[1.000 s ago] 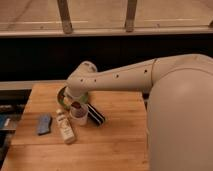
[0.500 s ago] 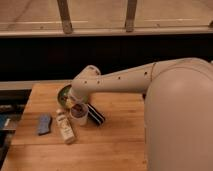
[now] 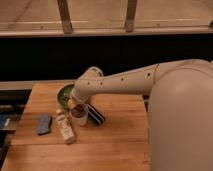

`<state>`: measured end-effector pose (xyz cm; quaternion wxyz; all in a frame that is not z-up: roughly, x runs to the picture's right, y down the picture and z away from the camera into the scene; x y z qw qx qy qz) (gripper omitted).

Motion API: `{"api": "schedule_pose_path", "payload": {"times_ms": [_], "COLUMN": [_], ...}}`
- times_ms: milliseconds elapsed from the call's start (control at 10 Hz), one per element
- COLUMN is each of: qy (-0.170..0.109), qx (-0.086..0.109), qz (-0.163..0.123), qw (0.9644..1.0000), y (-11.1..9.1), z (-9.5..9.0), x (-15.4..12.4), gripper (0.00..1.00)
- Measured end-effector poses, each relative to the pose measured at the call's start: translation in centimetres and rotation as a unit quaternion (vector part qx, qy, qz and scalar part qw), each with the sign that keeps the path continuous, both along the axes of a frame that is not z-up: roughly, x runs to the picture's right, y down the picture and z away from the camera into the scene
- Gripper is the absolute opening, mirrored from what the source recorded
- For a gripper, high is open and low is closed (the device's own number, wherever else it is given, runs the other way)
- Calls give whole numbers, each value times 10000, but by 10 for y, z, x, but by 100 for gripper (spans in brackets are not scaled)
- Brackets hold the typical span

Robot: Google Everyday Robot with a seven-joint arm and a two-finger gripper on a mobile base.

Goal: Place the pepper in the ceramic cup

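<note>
Camera view: the ceramic cup stands on the wooden desk left of centre in the frame, with the cream bottle just beside it on the left and the black-and-white striped object close on its right. The end effector hangs directly over the cup's rim, below the arm's bend and in front of the green plate.

The pepper should be light, slim and a little pliable with smooth skin, so a hold across its middle would suit it best; the cup is rigid and breakable.

The pepper itself cannot be picked out: a dark patch sits at the cup's mouth, but whether that is the pepper, shadow or a fingertip is unclear. Whether the end effector is spread or pressed together I cannot tell. A blue item lies at the left of the desk.
</note>
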<state>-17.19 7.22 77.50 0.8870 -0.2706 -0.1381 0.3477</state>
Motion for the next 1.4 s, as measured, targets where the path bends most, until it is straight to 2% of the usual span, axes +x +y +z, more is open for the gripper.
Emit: {"api": "schedule_pose_path", "payload": {"times_ms": [200,400,500,900,1100,1200,1400], "qy": [2,10,7,11,14,61,250], "qx": [8,3,2,-11,49,177,556], "qz": [31,53,64,91,91,91,136], "qw": [10000,10000,10000,10000,9999,9998,9980], "y": [0,0,0,1,-2,-9,-33], "z": [-1,-2,-2,-3,-5,-9,-22], "x": [2,4,4,5,5,7,12], "gripper": [56,73,75,75,75,75,75]}}
